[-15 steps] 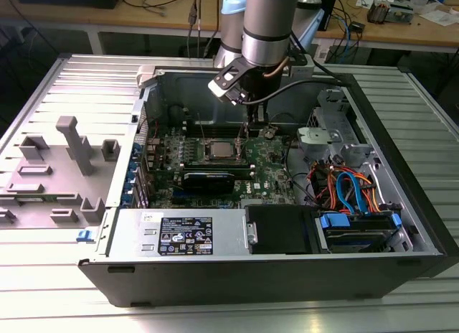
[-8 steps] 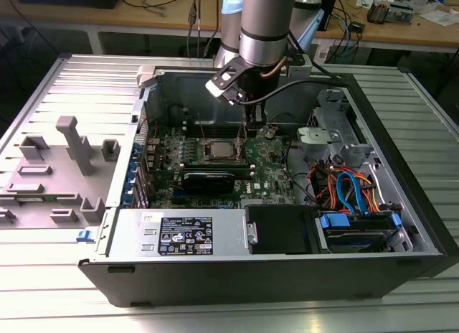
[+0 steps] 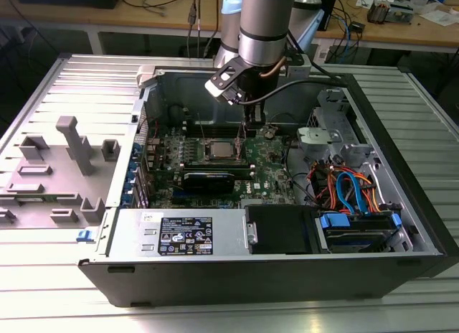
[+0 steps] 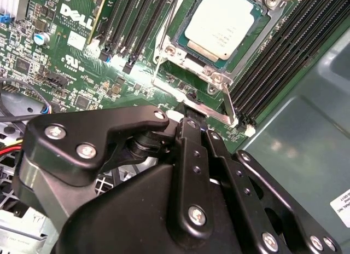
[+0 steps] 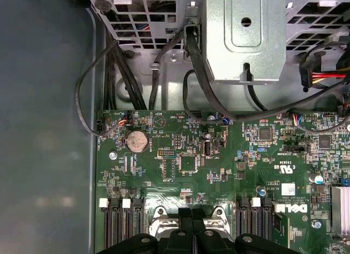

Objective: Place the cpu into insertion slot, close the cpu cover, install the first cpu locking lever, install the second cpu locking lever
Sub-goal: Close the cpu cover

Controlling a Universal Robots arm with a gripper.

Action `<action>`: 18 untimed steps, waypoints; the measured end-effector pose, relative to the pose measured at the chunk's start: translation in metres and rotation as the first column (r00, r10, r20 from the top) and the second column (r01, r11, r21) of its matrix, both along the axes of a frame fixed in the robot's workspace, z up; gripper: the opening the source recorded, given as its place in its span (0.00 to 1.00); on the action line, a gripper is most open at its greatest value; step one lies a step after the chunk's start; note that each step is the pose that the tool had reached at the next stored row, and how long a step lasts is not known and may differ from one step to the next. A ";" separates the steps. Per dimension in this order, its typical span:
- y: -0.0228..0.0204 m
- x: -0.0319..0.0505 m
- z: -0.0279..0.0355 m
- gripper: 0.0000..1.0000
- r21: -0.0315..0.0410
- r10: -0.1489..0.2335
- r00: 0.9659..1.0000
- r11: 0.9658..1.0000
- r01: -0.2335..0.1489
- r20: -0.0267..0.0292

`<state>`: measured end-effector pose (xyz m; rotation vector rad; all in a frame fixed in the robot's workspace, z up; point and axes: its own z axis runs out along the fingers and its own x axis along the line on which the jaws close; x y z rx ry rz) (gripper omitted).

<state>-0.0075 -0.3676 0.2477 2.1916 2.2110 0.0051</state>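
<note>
— Any writing?
— A white printed logo [image 4: 76, 16] on the green motherboard [image 4: 82, 73], and a dark label [image 3: 185, 236] on the silver box [image 3: 136, 236].
— And the cpu [image 4: 219, 21]?
— It lies flat, with the cpu cover [image 4: 191, 61] open beside it. It is just beyond the tool [image 4: 197, 128], whose fingers [image 5: 185, 235] are pressed together near a thin lever [image 4: 229, 103].

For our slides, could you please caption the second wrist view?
Gripper close beside the seated cpu, with the cpu cover raised open beside it.

arm [image 3: 262, 24] reaches down into open PC case [image 3: 287, 279] | cpu [image 3: 219, 148] flat on green mobo [image 3: 276, 171], near arm end
</note>
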 end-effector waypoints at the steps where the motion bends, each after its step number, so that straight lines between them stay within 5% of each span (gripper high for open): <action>1: 0.0000 -0.0001 0.0000 0.11 0.000 0.000 1.000 1.000 0.000 0.000; 13: 0.0000 -0.0003 0.0000 0.11 0.000 0.000 1.000 1.000 0.000 0.000; 18: 0.0000 -0.0067 0.0000 0.11 0.000 0.000 1.000 1.000 0.000 0.000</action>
